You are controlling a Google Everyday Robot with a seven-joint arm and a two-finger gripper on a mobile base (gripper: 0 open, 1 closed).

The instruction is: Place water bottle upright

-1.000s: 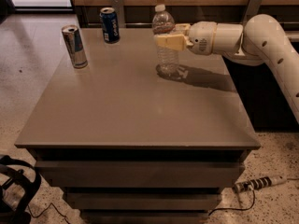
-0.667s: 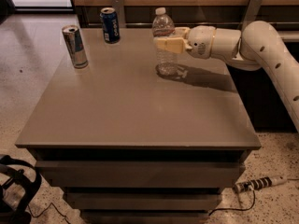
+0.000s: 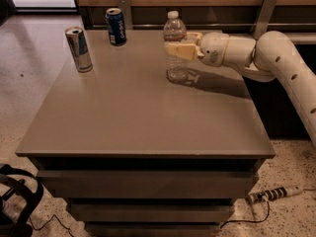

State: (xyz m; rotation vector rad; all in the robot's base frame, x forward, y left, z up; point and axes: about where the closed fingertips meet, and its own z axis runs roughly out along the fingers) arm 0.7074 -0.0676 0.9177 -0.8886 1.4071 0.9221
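Note:
The water bottle [image 3: 176, 65] is clear and ribbed with a white cap. It stands upright on the grey table [image 3: 143, 112], near the far right part of the top. My gripper [image 3: 181, 44] reaches in from the right at the bottle's mid-height. One cream finger [image 3: 178, 51] lies across the front of the bottle and the other shows behind it. The gripper is shut on the bottle, and the bottle's base rests on the table.
A silver-blue slim can [image 3: 79, 49] stands at the far left of the table. A blue drink can [image 3: 116, 26] stands at the back edge. A wooden wall with metal brackets runs behind. A power strip [image 3: 274, 193] and cables lie on the floor.
The bottle and gripper have moved slightly down. The arm's elbow on the right has shifted slightly downward.

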